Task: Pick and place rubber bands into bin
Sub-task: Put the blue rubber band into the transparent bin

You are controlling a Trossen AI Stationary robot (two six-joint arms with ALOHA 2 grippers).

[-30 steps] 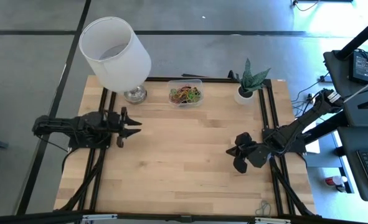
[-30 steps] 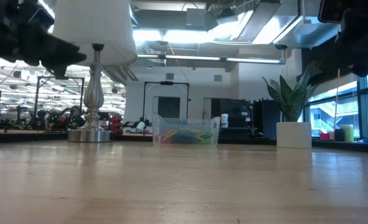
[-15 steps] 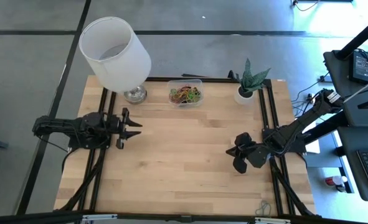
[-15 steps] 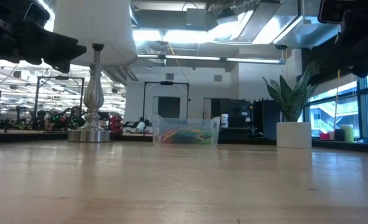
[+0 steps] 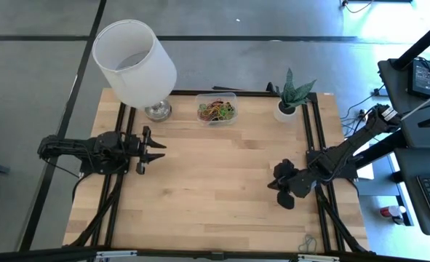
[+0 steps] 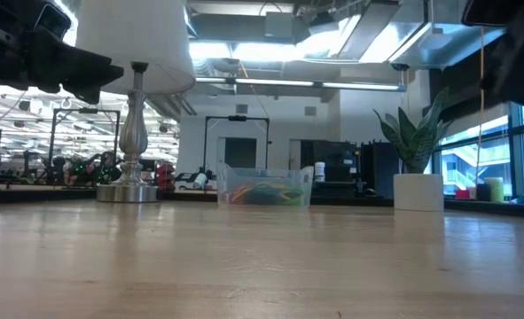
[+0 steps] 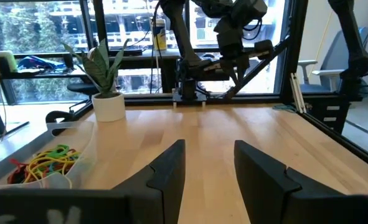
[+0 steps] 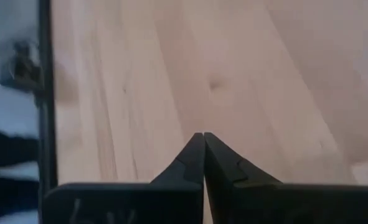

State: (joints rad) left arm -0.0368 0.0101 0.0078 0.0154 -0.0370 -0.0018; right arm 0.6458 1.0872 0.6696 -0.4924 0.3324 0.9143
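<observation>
One wooden tabletop [image 5: 207, 189], black rails down both sides, near edge cut off in high view. One lamp with white cylindrical shade [image 5: 134, 62] at far left corner; base mostly hidden under shade from above, shade top cut off in low view. Two dark arms. Left pincer [image 5: 155, 148] at left side of tabletop, above the surface, pointing toward the centre, fingers partly open with nothing between them; bare wood seen through the gap in left wrist view. Right pincer [image 5: 281, 188] at right side near the rail, tips pressed together, gripping nothing visible; right wrist view filled mostly with bare wood. Only dark out-of-focus parts of both arms at upper corners in low view.

One potted plant [image 5: 290, 98] in small white pot at far right corner. One bin [image 5: 217, 109], clear plastic, at far edge of tabletop between lamp and plant, well apart from both pincers; partly cut off in left wrist view. Rubber bands [image 5: 215, 110] piled inside bin, tangled mix of green, red, orange, yellow; too tangled for a count. One small grey looped object [image 5: 307, 244] near front right corner, too small to identify. No legible writing anywhere.
</observation>
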